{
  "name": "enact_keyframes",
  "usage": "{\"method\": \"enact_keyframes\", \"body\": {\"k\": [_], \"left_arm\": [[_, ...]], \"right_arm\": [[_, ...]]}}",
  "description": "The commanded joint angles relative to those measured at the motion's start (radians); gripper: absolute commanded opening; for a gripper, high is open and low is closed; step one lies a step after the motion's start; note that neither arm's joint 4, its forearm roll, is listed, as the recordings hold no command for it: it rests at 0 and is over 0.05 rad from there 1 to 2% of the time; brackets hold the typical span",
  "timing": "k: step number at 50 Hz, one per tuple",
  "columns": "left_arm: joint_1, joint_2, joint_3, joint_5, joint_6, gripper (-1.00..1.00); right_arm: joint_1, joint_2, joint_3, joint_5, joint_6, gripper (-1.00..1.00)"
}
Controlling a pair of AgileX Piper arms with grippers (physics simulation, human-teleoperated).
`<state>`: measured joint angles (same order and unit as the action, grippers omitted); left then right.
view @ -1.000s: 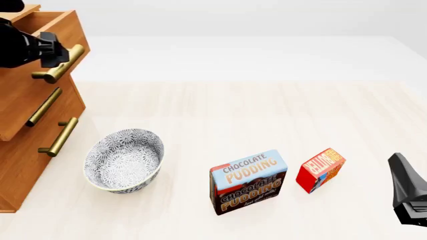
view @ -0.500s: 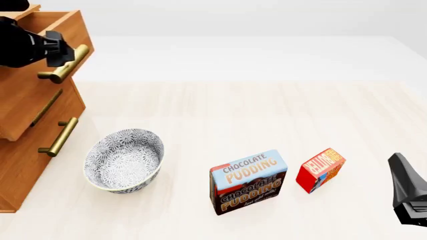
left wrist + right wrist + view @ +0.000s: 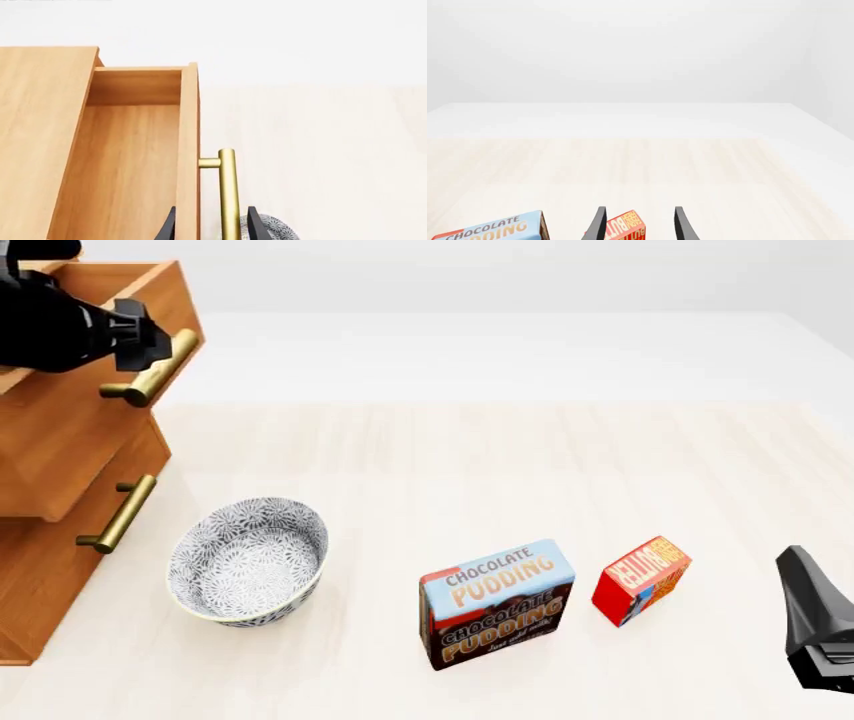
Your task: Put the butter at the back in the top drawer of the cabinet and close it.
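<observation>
The butter (image 3: 641,580), a small red box, lies at the front right of the table, beside the pudding box. My right gripper (image 3: 795,562) hovers open just right of it; in the right wrist view the butter (image 3: 624,228) shows between the spread fingers (image 3: 599,225), apart from them. The cabinet (image 3: 40,570) stands at the left, with the top drawer (image 3: 80,430) pulled partly out. My left gripper (image 3: 138,332) is at the drawer's brass handle (image 3: 154,367). In the left wrist view its fingers (image 3: 253,227) stand apart, straddling the handle (image 3: 227,190) and the drawer front. The drawer's inside (image 3: 127,165) is bare wood.
A patterned bowl (image 3: 247,560) sits in front of the cabinet, below the open drawer. The blue-and-brown Chocolate Pudding box (image 3: 497,605) stands at the front centre. The two lower drawers are closed, and the lowest handle (image 3: 118,513) sticks out.
The top drawer has slid further out of the cabinet, with the left gripper moving along at its handle. The right arm, the butter, the pudding box and the bowl have stayed still.
</observation>
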<state>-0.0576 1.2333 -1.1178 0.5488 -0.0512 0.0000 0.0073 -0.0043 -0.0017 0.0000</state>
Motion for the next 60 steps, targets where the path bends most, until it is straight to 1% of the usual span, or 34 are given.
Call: {"method": "enact_keyframes", "body": {"k": [1,18,27,60], "left_arm": [[-0.046,0.073,0.010,-0.008,0.045,1.00],[-0.086,0.095,0.003,-0.018,0.034,1.00],[-0.117,0.111,-0.003,-0.028,0.016,1.00],[-0.163,0.132,0.009,-0.051,0.005,1.00]], "right_arm": [[0.000,0.000,0.000,0.000,0.000,1.00],[0.000,0.000,0.000,0.000,0.000,1.00],[0.000,0.000,0.000,0.000,0.000,1.00],[0.000,0.000,0.000,0.000,0.000,1.00]]}}
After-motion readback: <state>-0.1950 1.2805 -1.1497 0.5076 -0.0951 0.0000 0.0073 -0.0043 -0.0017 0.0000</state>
